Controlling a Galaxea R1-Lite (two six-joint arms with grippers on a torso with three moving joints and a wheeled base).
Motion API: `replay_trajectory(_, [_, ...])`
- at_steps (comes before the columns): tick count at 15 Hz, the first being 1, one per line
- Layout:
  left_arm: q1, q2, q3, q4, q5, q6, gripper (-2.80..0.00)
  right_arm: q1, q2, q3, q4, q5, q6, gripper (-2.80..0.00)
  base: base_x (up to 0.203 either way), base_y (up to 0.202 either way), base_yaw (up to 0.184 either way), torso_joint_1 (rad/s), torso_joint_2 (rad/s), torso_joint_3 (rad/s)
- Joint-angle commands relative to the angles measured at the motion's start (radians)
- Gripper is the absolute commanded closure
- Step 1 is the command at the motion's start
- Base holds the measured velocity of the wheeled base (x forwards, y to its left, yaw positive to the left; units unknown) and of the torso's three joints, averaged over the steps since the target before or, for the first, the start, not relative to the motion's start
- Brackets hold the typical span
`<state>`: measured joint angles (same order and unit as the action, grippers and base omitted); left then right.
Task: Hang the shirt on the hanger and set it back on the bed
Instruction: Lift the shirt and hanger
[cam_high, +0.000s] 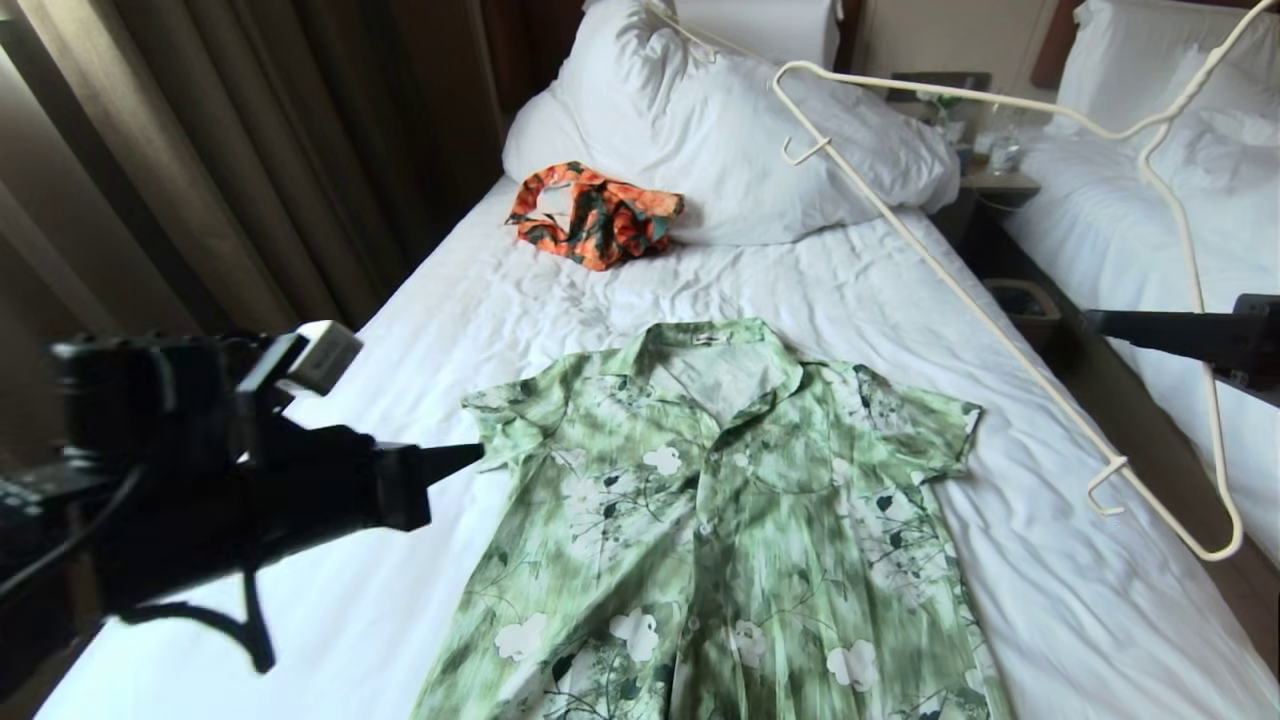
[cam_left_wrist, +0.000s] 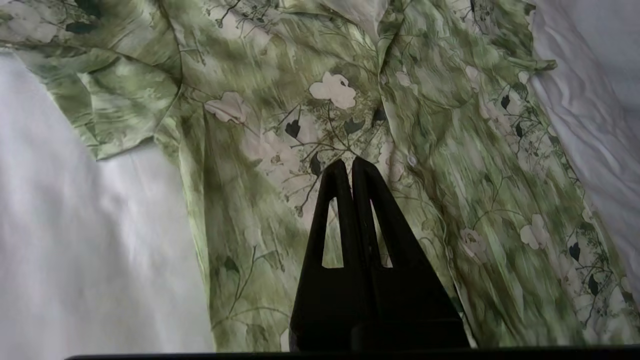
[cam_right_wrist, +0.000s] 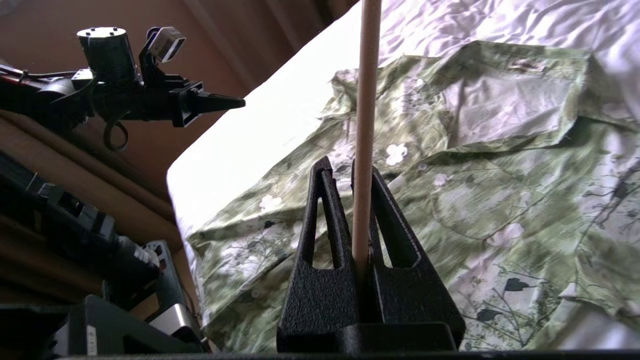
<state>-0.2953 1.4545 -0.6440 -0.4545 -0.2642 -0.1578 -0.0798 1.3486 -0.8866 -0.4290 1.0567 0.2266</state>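
You are seeing the right gripper (cam_right_wrist: 350, 172) clamping the hanger (cam_high: 990, 320) aloft, the left gripper (cam_left_wrist: 348, 165) hovering closed and empty above the shirt (cam_high: 720, 520); it is lying flat on the bed (cam_high: 480, 320)

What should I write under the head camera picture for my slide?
Right gripper holds the hanger above the shirt on the bed.

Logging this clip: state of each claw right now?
Left claw: closed, empty, above the shirt.
Right claw: closed on the hanger.
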Motion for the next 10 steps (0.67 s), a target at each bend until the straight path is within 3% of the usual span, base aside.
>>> replay_trajectory(1, [-0.009, 0.293, -0.155, -0.017, -0.012, -0.010, 0.00, -0.020, 0.058, -0.006, -0.059, -0.046, 0.002, 0.00, 0.000, 0.000, 0.000, 0.000, 0.00, 0.000])
replay_trajectory(4, [-0.031, 0.510, -0.369, -0.027, -0.020, -0.018, 0.00, -0.064, 0.122, -0.026, -0.140, -0.153, 0.005, 0.00, 0.000, 0.000, 0.000, 0.000, 0.00, 0.000])
replay_trajectory(8, [-0.044, 0.680, -0.637, 0.044, -0.021, -0.029, 0.00, -0.126, 0.152, -0.055, -0.145, -0.164, 0.003, 0.00, 0.000, 0.000, 0.000, 0.000, 0.00, 0.000])
replay_trajectory(9, [-0.049, 0.719, -0.699, 0.064, -0.020, -0.035, -2.80, -0.146, 0.169, -0.071, -0.145, -0.164, 0.003, 0.00, 0.000, 0.000, 0.000, 0.000, 0.00, 0.000])
replay_trajectory(10, [-0.053, 0.754, -0.754, 0.078, -0.018, -0.040, -2.80, -0.165, 0.178, -0.083, -0.145, -0.164, 0.004, 0.00, 0.000, 0.000, 0.000, 0.000, 0.00, 0.000])
